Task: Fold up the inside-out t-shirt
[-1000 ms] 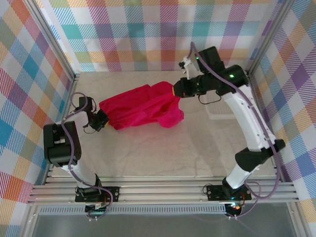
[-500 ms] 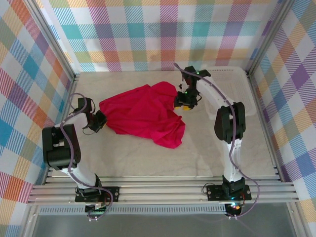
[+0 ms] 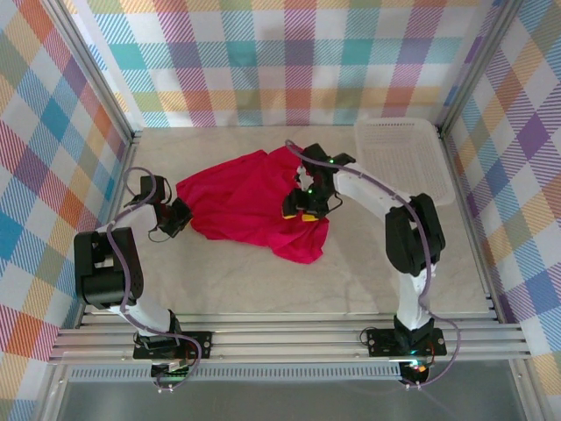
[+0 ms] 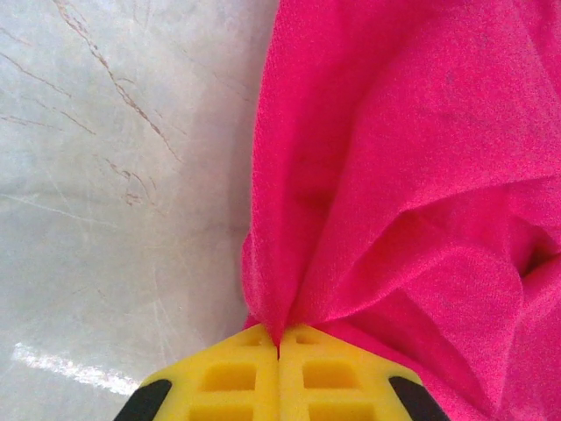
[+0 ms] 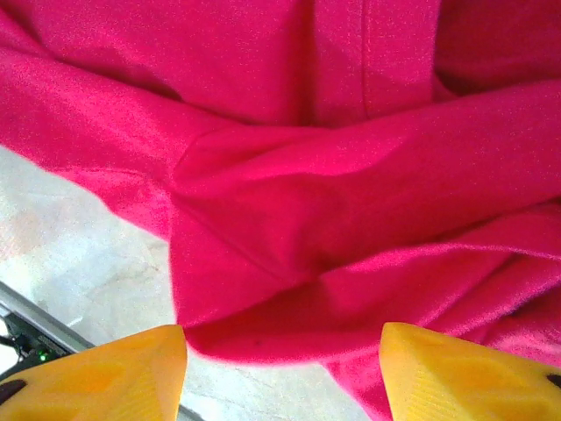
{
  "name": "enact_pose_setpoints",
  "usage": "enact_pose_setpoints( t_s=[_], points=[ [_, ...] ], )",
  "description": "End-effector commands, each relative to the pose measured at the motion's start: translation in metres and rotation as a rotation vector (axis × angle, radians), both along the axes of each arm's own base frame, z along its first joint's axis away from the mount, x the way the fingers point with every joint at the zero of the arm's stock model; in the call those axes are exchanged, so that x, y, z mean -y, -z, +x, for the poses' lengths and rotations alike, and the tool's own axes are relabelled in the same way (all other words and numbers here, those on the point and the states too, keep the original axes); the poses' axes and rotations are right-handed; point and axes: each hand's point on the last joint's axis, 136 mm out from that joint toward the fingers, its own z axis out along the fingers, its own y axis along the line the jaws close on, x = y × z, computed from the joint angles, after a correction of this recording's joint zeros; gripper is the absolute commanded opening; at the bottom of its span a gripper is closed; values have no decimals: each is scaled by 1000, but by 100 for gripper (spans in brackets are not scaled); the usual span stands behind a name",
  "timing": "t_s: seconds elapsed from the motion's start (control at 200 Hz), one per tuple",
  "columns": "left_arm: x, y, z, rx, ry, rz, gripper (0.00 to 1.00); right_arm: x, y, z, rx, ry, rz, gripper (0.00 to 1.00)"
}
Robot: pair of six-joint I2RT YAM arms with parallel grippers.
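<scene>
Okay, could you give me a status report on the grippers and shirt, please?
Left gripper shut on t-shirt edge. Right gripper open over the cloth, holding nothing. T-shirt crumpled, unfolded. White basket stands apart.

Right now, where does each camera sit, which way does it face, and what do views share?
Top external: above and behind the arms, looking down on the table, red t-shirt, white basket; both arms show.
Left wrist: looks along the left gripper, shut on the t-shirt's edge.
Right wrist: looking down past the open right gripper at folds of cloth.
Shared: all three see the t-shirt.
</scene>
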Motion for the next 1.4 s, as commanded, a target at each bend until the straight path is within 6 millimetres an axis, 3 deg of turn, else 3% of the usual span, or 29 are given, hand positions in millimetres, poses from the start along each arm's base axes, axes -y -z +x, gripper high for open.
enact_pose_setpoints(
  t_s=[0.0,0.155,0.2,0.275,0.335,0.465,0.63,0.775,0.965,1.025,1.14,1.22,1.3,1.395],
  points=[
    [1,-7,-2,16,9,17,0,-19,23,-2,-36,3,20,58],
    [1,-10,-2,20,8,18,0,-28,51,3,-65,13,1,46],
    [0,-12,-2,23,7,19,0,-31,56,3,-81,10,2,38],
    [-1,-13,-2,20,8,24,0,-32,56,1,-95,7,9,15],
    [-3,-12,-3,11,3,29,0,-29,45,-1,-77,-1,6,0],
    [-14,-6,-4,-10,-47,-10,0,-9,-12,-3,24,-16,-2,0],
    [-29,-12,-2,3,-89,2,0,41,-94,-9,153,11,7,0],
    [-42,-18,-5,3,-106,37,0,103,-146,-19,230,89,-47,0],
    [-61,-15,-13,-18,-153,49,0,188,-161,-6,392,279,-376,0],
    [-69,-17,-13,-5,-180,37,0,198,-161,-3,433,313,-416,0],
    [-63,-20,-9,22,-172,7,0,169,-143,-2,393,288,-280,2],
    [-58,-20,-9,29,-162,1,0,131,-127,-2,361,219,-207,17],
    [-50,-18,-11,30,-147,-6,0,75,-110,-7,337,112,-125,43],
    [-39,-16,-13,26,-119,-1,0,3,-91,-12,274,0,6,50]
  ],
)
